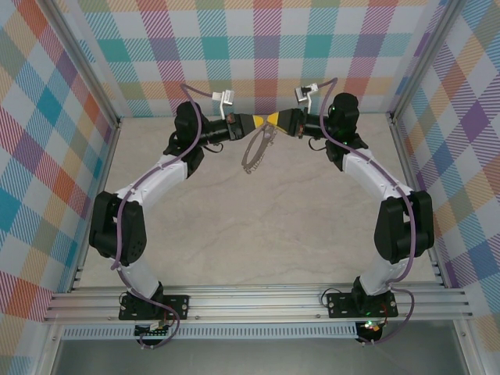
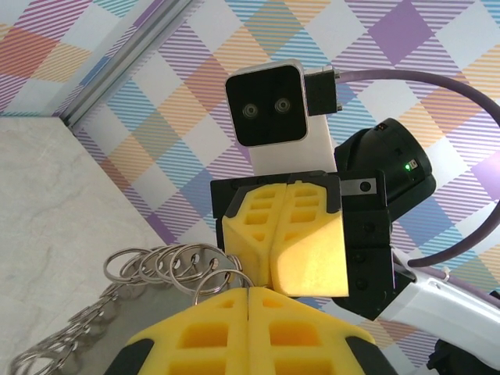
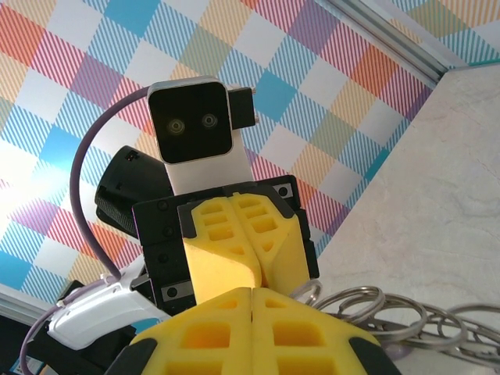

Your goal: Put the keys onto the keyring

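Observation:
My left gripper [image 1: 264, 120] and right gripper [image 1: 276, 119] meet tip to tip in the air over the back of the table, both with their yellow fingers pressed shut. The keyring [image 1: 255, 152], a thin silver hoop edged with small loops, hangs from where the tips meet. In the left wrist view its small rings [image 2: 205, 264] fan out left of my left gripper [image 2: 250, 291]. In the right wrist view the rings [image 3: 353, 292] spread right of my right gripper [image 3: 252, 291]. The keys are hidden.
A pale marble tabletop [image 1: 258, 234] lies below, with checked walls on three sides and metal rails [image 1: 258, 301] at the near edge. Each wrist view faces the other arm's camera [image 2: 273, 105], close by.

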Robot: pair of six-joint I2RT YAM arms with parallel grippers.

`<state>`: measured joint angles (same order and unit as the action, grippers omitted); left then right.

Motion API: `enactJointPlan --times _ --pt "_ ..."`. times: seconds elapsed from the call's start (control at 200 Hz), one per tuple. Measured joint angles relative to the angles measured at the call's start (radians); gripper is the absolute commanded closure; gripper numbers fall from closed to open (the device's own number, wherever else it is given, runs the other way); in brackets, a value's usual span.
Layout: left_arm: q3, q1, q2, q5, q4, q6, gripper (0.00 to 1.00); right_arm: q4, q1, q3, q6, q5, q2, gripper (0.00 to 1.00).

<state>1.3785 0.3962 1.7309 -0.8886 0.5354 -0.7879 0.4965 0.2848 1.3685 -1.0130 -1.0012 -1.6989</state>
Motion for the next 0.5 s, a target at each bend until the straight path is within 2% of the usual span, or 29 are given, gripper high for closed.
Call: enactJointPlan --times 0.5 --pt "0.010 0.029 0.000 0.007 0.003 -0.002 1.00 0.040 -0.006 -0.002 -0.027 0.021 0.000 1.00"
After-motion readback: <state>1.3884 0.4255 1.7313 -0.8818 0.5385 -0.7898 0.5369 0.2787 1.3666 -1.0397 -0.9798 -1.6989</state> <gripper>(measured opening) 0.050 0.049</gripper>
